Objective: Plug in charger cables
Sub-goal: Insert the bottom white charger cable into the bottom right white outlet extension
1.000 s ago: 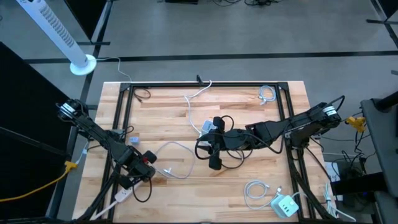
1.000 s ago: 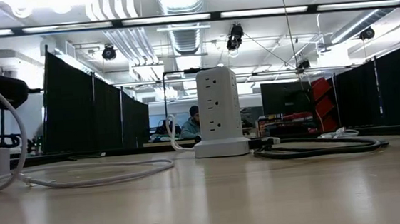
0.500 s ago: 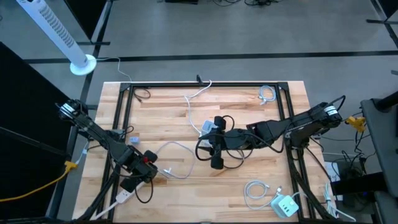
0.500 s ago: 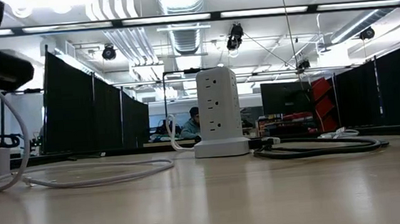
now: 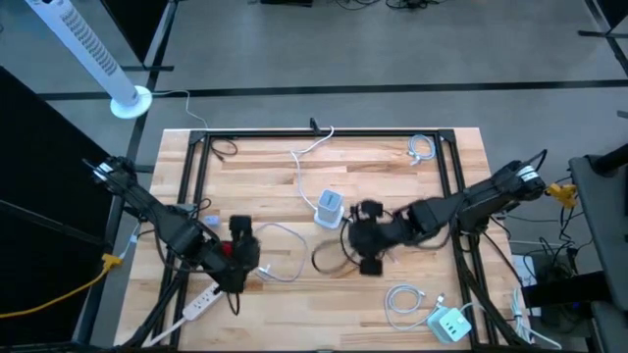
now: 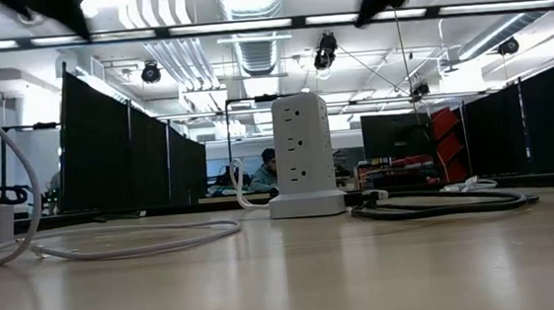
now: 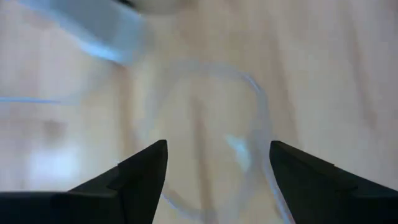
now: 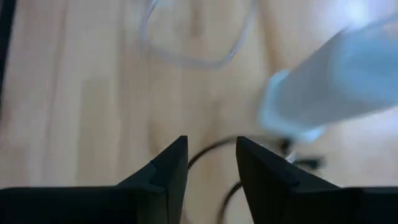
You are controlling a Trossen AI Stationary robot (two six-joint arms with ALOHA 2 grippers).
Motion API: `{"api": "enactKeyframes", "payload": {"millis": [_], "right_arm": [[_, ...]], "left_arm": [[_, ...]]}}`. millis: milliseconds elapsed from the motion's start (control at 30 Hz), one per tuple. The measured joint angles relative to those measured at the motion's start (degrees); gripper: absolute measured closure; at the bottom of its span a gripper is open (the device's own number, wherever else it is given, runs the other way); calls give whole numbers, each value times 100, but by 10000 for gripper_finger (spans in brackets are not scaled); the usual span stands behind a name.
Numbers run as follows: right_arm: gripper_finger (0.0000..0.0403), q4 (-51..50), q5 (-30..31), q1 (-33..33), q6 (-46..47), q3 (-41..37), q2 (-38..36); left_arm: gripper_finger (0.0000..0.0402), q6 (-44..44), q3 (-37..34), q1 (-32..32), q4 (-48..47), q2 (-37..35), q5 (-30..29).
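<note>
Left claw [image 5: 238,235] hovers over the counter [image 5: 285,309] w/ jaws wide apart, empty; white cable [image 5: 278,245] loops just beside it, toward centre. Best to drop squarely over the plug end, not mid-loop. Right claw [image 5: 367,236] narrowly parted, gripping nothing, above black cable [image 5: 329,257], near the tower strip [image 5: 329,207].

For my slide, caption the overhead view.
Left claw open above white cable; right claw near power tower.
</note>
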Motion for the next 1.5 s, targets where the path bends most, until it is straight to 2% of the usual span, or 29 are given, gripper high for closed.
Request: {"api": "enactKeyframes", "payload": {"millis": [100, 333, 433, 567, 700, 833, 1000, 1167, 1267, 1333, 1500], "right_arm": [[298, -16, -9, 390, 482, -392, 0], [313, 3, -31, 891, 1969, -831, -18], [318, 31, -390, 978, 2036, -752, -63], [323, -75, -1002, 1238, 1895, -777, -72], [326, -374, -1190, 1607, 1944, -912, -41], [323, -99, -1357, 2040, 1983, -1153, -37], [288, 419, -1502, 2451, 2075, -1454, -17], [244, 889, -1515, 2521, 2072, -1695, 252], [227, 1060, -1804, 2519, 1962, -1705, 522], [223, 1142, -1953, 2523, 1901, -1705, 726], [235, 1139, -1898, 2520, 1883, -1703, 1241]], "left_arm": [[131, -600, 1, 6, 394, -2, -936], [131, -1246, -221, 75, 1540, 44, -2028], [131, -1609, -223, 180, 2169, 137, -2563], [131, -1523, -223, 438, 2920, 292, -3064], [131, -1327, -223, 743, 3415, 420, -3080], [131, -1323, -223, 874, 3540, 467, -2790], [130, -1137, -223, 874, 3508, 608, -2671], [130, -1130, -223, 920, 3512, 844, -2669], [130, -1130, -223, 940, 3514, 996, -2668], [130, -1130, -223, 940, 3520, 1072, -2654], [130, -1130, -223, 957, 3542, 1171, -2631]]}}
